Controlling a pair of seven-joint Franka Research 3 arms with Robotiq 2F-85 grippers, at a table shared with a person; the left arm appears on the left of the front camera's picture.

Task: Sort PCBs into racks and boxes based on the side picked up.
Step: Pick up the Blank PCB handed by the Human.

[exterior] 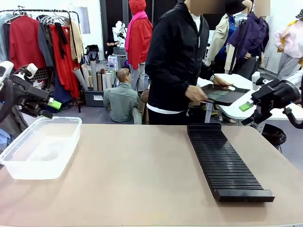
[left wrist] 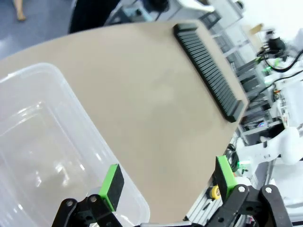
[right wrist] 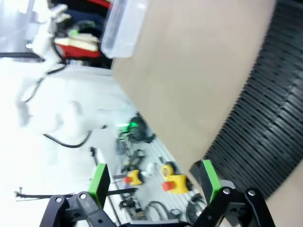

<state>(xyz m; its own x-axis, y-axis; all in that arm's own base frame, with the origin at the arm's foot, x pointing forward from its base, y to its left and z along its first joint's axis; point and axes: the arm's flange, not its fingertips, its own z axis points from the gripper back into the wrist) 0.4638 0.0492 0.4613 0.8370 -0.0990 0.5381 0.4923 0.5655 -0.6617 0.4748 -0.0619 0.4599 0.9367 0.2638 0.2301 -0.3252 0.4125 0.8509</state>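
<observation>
Left hand (exterior: 50, 109): fingers apart, empty, raised; box (exterior: 40, 146) just below it. Right hand (exterior: 248, 111): fingers apart, empty, raised off worktop (exterior: 142, 165); rack (exterior: 227, 161) below, toward left hand. Person holds dark tray (exterior: 234, 97) just beside right hand.

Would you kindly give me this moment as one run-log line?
left gripper open, near tub | right gripper open, beside rack | person's hand holding dark tray | tub and rack bare
</observation>
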